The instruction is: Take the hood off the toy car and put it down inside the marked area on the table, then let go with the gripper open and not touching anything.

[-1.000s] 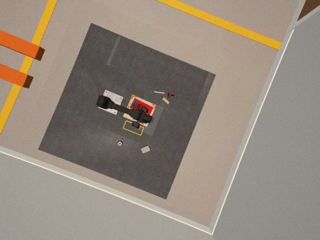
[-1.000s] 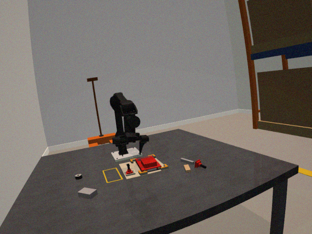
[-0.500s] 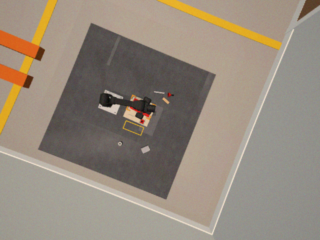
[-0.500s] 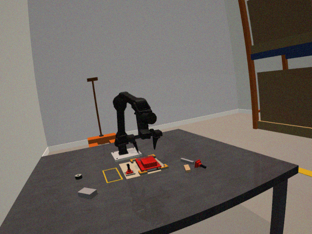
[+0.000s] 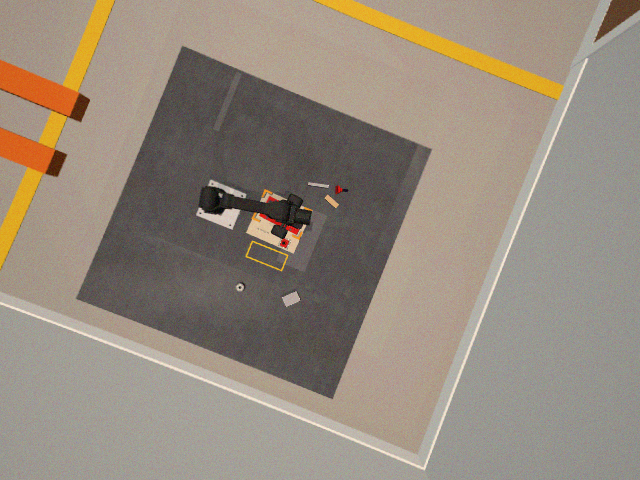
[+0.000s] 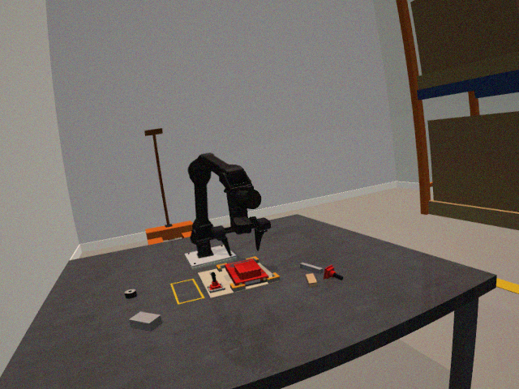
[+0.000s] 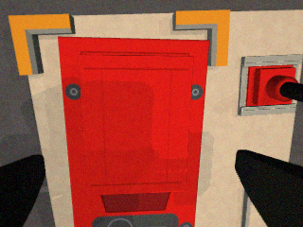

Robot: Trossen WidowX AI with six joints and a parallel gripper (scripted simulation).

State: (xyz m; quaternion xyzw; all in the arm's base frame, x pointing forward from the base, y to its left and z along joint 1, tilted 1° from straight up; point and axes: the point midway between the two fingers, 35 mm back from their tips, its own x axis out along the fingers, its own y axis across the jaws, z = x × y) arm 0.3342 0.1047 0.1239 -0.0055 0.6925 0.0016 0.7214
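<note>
Hood (image 6: 247, 270) (image 7: 134, 123), probably light, stiff and slick, is best gripped by its raised sides below the claw (image 5: 287, 215) (image 6: 243, 252) (image 7: 143, 161), opened wide, empty.

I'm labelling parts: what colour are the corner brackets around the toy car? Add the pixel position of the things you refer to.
Orange (image 6: 238, 286) (image 7: 220, 35), with grey inner edges; clearest in the wrist view.

Dark table (image 5: 170, 155) (image 6: 268, 331) bearing pale board (image 5: 256, 233) (image 6: 220, 292) (image 7: 222, 142).
</note>
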